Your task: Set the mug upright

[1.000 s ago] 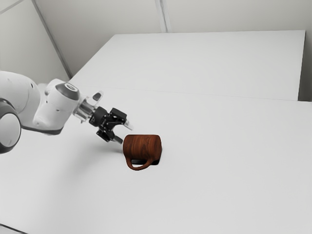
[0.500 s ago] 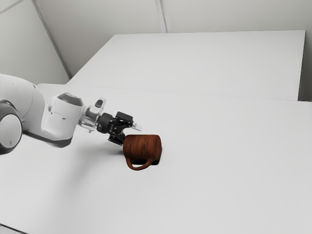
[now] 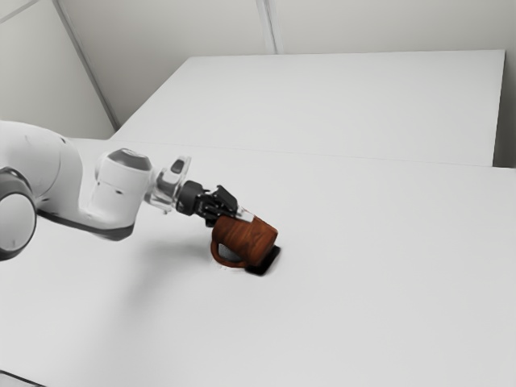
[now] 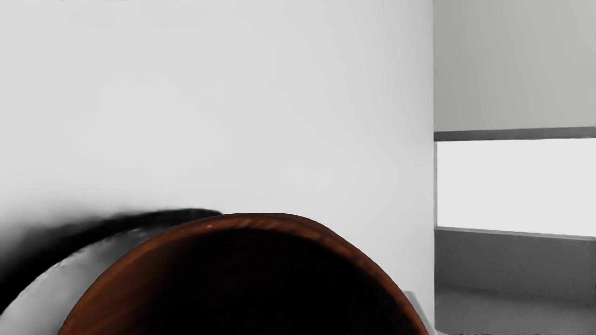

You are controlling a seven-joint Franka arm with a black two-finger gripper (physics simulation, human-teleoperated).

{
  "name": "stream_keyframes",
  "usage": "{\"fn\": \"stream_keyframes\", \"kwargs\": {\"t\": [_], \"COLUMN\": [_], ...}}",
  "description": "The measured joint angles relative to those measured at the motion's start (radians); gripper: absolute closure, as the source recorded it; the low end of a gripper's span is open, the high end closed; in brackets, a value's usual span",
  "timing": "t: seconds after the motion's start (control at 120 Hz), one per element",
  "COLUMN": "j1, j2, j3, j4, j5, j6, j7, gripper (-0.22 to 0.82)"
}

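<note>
Exterior view: gripper (image 3: 234,214) right up at mug (image 3: 248,239), on its side twd exterior view's left. Mug tipped, not upright, mouth twd gripper, handle (image 3: 230,263) near table (image 3: 371,258), dark shadow beside. Can't tell if gripper's open, closed or has hold of mug. Wrist view: mouth faces cam, v. dark inside, brown rim (image 4: 260,223) arcing round, pale tabletop beyond.

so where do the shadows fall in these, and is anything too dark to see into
Exterior view: a small, nearly black shadow hugs the tilted mug, and a faint, broad one spreads over the pale table; wrist view: a dark, soft-edged band curves beside the mug's rim, and its inside goes almost black, hiding any detail.
</note>
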Motion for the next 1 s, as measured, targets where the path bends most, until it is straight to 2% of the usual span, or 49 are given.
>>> {"fn": "stream_keyframes", "kwargs": {"t": [0.175, 0.308, 0.458, 0.65, 0.8, 1.0], "j1": [-0.021, -0.068, -0.185, -0.268, -0.310, -0.322], "j2": [-0.053, -0.093, -0.147, -0.169, -0.156, -0.149], "j3": [-0.001, -0.001, -0.001, 0.000, 0.001, 0.002], "j4": [-0.009, 0.001, 0.002, 0.000, -0.007, -0.035], "j5": [0.031, 0.215, 0.593, 0.986, 1.119, 1.169], "j6": [0.013, 0.099, 0.244, 0.340, 0.406, 0.463], "j7": [-0.008, -0.077, -0.241, -0.500, -0.668, -0.843], "gripper": [0.75, 0.76, 0.77, 0.78, 0.78, 0.78]}}
